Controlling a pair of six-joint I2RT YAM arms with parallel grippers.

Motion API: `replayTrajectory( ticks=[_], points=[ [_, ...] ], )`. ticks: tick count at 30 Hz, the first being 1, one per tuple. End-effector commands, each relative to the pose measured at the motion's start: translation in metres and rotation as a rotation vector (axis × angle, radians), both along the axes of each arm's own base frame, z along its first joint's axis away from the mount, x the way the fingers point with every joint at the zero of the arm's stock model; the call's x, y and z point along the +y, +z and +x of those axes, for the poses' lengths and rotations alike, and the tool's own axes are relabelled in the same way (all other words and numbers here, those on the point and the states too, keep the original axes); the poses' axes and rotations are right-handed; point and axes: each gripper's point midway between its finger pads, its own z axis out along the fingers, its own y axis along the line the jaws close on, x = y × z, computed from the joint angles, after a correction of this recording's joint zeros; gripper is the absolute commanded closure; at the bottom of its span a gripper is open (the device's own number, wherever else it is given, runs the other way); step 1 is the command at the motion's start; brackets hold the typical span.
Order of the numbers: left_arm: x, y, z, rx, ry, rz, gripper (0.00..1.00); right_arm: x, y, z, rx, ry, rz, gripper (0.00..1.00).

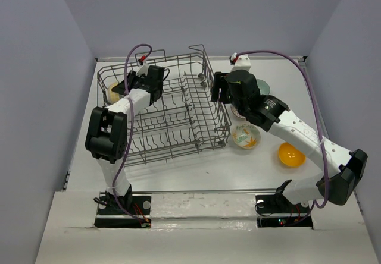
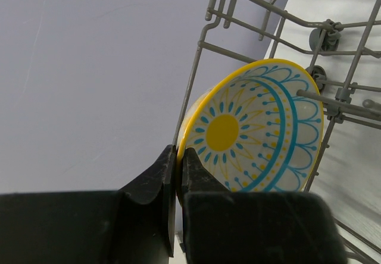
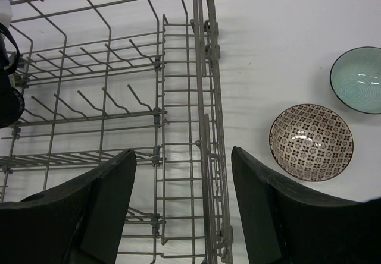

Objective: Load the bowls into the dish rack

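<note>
Left jaws, fully closed, pinch the rim of the yellow-floral bowl [image 2: 250, 133], held on edge at the far-left wall of the dish rack [image 2: 196, 68]. Right jaws stand wide and empty above the rack's right side; the brown-patterned bowl [image 3: 311, 140] and teal bowl [image 3: 357, 79] lie on the surface [image 3: 274, 38] beside it. Lower the bowl between tines until the wires carry it, then release.
</note>
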Motion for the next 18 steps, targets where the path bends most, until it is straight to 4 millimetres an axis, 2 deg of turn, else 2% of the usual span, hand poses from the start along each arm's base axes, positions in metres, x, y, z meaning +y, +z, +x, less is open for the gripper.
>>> replayTrajectory(
  ticks=[1,15,18],
  points=[
    [-0.004,0.008,0.000,-0.017,0.011,0.023,1.00,-0.002,0.023,-0.001,-0.067,-0.021,0.058,0.29],
    [-0.009,-0.004,0.007,0.027,0.003,0.026,1.00,-0.004,0.025,-0.002,-0.072,-0.022,0.057,0.29],
    [-0.009,-0.004,0.007,0.022,0.010,0.026,0.91,-0.004,0.025,-0.002,-0.071,-0.022,0.056,0.29]
  ],
)
